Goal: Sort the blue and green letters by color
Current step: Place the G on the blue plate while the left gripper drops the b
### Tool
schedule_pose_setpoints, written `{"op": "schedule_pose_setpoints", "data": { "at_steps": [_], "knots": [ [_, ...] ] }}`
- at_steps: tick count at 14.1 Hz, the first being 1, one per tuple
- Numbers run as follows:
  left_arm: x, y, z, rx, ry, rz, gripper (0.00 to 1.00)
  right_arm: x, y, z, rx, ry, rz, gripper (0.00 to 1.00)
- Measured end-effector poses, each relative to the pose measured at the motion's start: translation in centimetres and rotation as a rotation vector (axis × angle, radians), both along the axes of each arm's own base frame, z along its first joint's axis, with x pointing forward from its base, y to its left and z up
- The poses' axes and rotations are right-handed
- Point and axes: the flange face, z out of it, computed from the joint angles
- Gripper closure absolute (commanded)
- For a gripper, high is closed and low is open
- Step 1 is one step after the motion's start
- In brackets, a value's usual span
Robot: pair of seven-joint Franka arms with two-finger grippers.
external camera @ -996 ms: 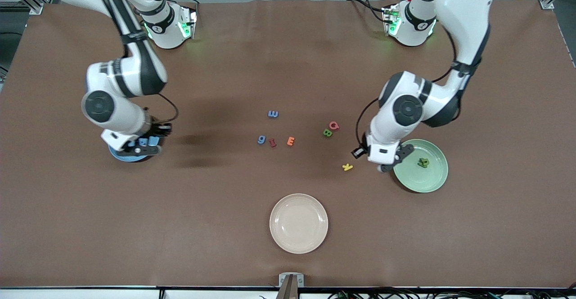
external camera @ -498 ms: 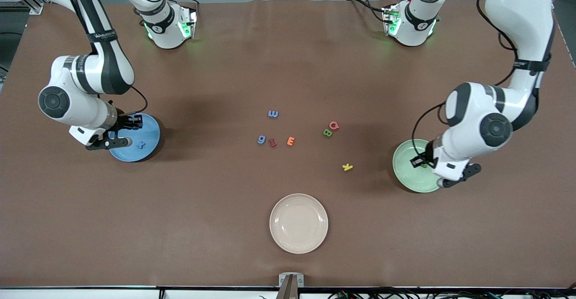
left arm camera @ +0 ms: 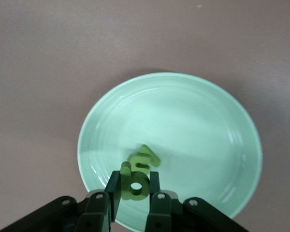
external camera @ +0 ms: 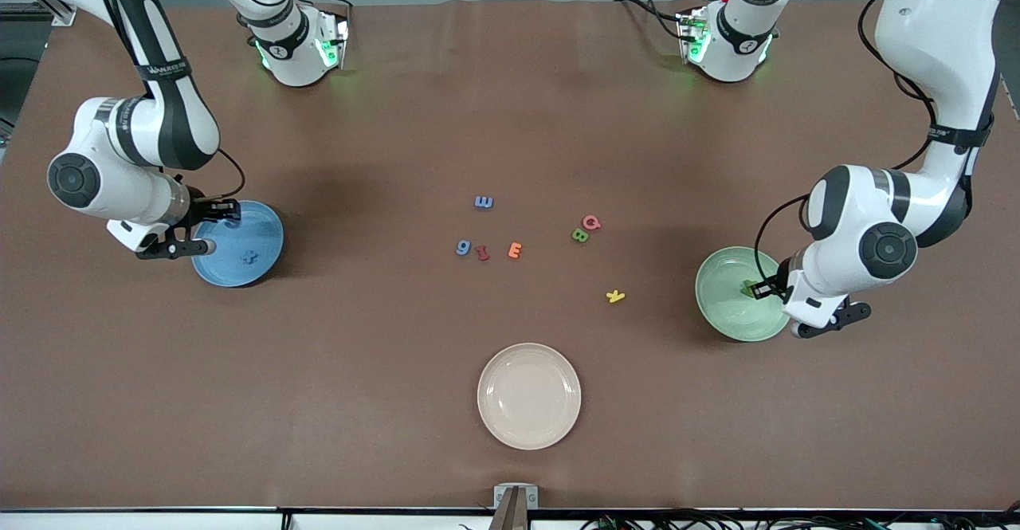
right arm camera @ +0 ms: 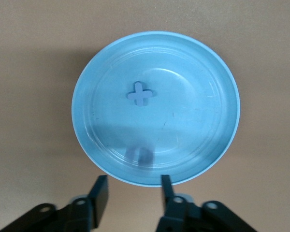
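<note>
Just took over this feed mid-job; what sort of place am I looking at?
Likely a robot lab bench, not a home: two arms bolted to a brown-covered table, aluminium framing at its corners, and only toy letters plus a blue plate, green plate and cream plate.

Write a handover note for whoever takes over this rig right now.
Left gripper: shut on a green letter, over the green plate, where another green piece lies.
Right gripper: open, over the blue plate rim; a blue cross piece lies in that plate.
To do: drop the held letter, then sort a blue letter, a second blue letter and the green B, all mid-table.
</note>
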Motion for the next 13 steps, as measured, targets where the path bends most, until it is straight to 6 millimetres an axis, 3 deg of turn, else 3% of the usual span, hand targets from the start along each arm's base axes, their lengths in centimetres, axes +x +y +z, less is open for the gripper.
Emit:
{"op": "schedule_pose_setpoints", "data": {
  "at_steps": [8,10,12,13],
  "knots": [
    [-0.1,0.3,-3.5,-0.019,0.019,-0.001,0.89,0.1,1.0,0.0,0.002,-0.002,0.008,0.0],
    [-0.2,0.2,-4.2,-0.023,0.024,-0.002,0.88,0.2,2.9,0.0,-0.012,-0.004,-0.017,0.0],
    [-0.4,0.1,-4.8,-0.026,0.028,-0.003,0.85,0.2,6.5,0.0,-0.033,-0.008,-0.053,0.0],
    [-0.5,0.0,-5.0,-0.026,0.029,-0.004,0.78,0.2,8.6,0.0,-0.035,-0.011,-0.076,0.0]
  ]
}}
